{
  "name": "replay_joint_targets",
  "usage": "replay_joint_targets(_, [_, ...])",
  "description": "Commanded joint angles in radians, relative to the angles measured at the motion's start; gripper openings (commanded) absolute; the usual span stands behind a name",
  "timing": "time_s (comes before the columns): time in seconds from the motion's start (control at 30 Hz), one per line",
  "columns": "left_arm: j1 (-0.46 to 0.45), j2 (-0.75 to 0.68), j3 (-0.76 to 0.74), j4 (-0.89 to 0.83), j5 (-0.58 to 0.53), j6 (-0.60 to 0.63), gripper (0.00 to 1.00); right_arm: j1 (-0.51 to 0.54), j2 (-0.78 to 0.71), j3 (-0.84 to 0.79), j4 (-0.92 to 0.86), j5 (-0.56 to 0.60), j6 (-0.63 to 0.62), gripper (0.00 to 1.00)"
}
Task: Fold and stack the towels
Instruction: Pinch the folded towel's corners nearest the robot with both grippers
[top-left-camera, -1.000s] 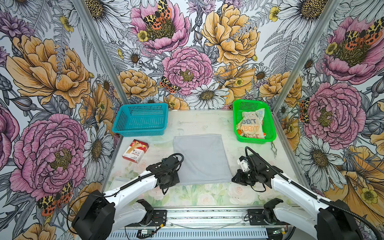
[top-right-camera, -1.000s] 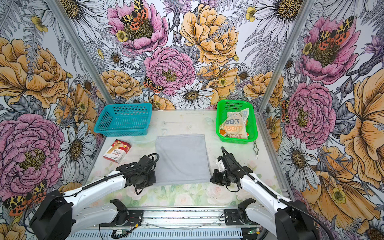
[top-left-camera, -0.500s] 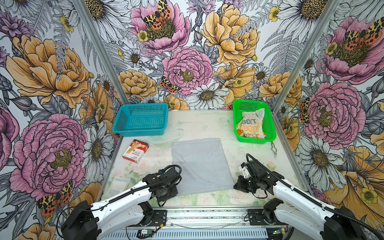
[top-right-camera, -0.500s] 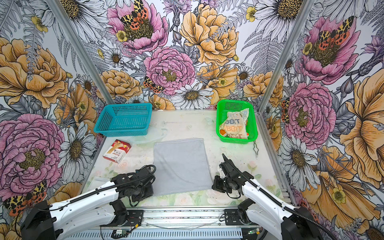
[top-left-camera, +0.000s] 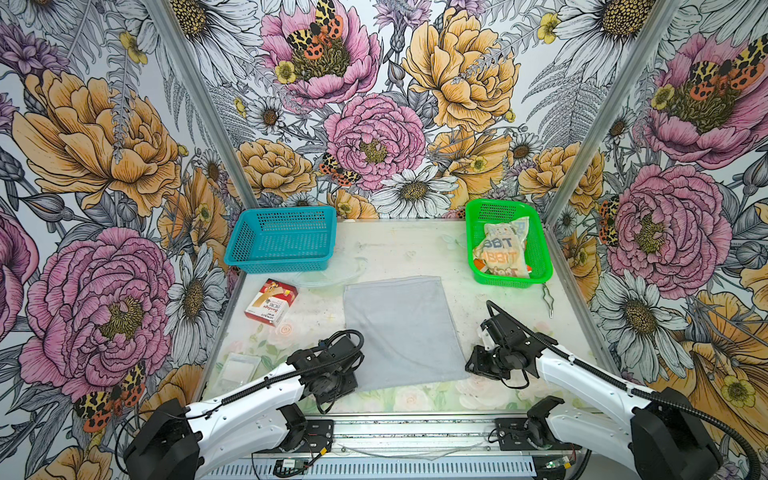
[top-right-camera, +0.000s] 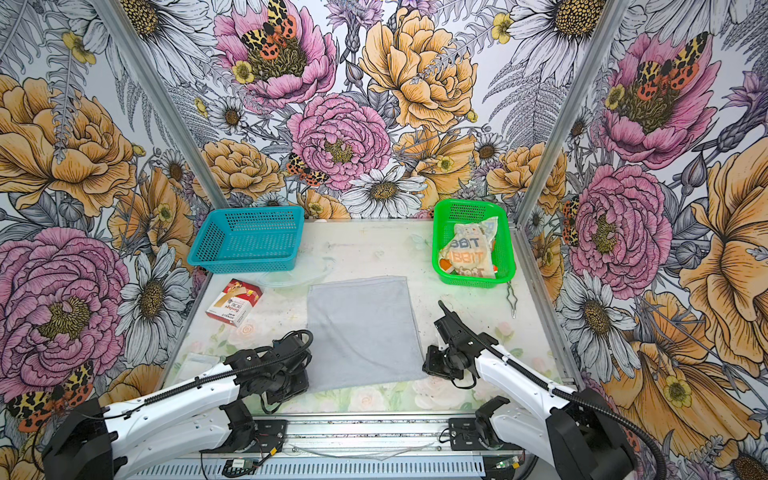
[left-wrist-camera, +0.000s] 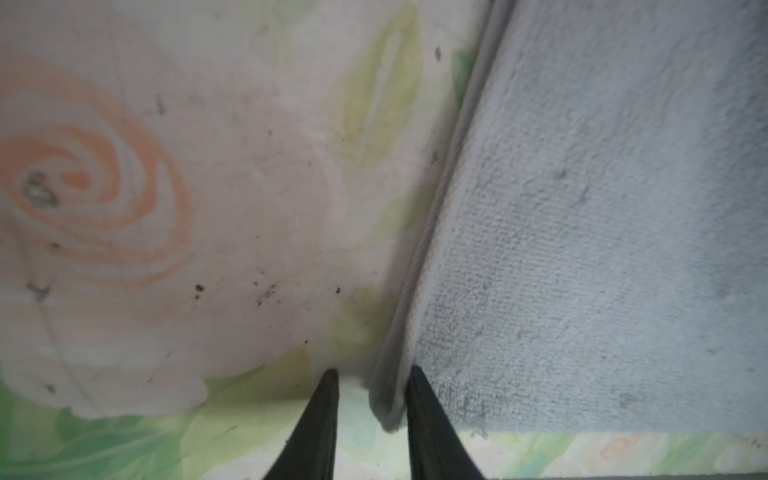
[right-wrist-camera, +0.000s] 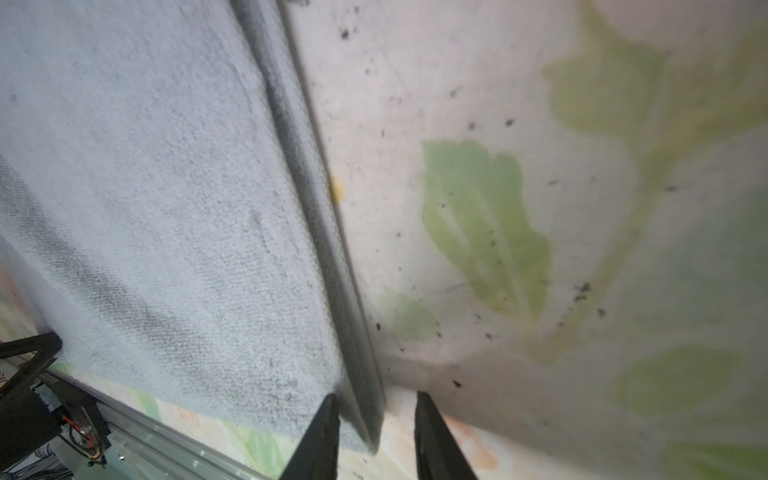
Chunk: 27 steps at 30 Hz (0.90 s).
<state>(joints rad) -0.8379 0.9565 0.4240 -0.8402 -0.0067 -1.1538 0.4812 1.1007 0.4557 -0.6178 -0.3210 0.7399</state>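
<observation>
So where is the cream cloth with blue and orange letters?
In both top views the cream lettered cloth lies crumpled inside the green plastic basket at the far right corner of the table.

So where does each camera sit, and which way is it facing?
Both top views: high over the robot's side of the table, looking down at the grey towel, blue basket and green basket; left arm and right arm show.
Left wrist: on the left arm, low over the table, facing the towel's near corner; only the open left claw shows.
Right wrist: likewise on the right arm, at the towel's other near corner; the open right claw shows.
Shared: both wrist views see the same towel.
</observation>
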Motion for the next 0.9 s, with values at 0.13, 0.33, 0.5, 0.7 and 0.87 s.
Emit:
replay_joint_targets(0.13, [-0.007,0.024,-0.042,0.093,0.042,-0.005,0.1,0.034,0.015,-0.028,0.066,-0.067,0.04,0.29])
replay_joint_targets(0.33, [-0.009,0.069,-0.012,0.101,0.043,0.018,0.0,0.159,0.024,-0.014,0.073,-0.057,0.133,0.28])
replay_joint_targets(0.5, [-0.009,0.02,-0.003,0.064,0.06,0.018,0.0,0.175,-0.004,-0.01,0.07,-0.037,0.15,0.0])
replay_joint_targets(0.7, [0.005,-0.06,0.086,-0.075,0.011,0.051,0.0,0.162,-0.083,0.06,0.048,-0.031,0.125,0.0])
replay_joint_targets(0.87, [0.082,-0.049,0.194,-0.093,0.011,0.162,0.0,0.089,-0.018,0.189,0.044,-0.055,0.028,0.0])
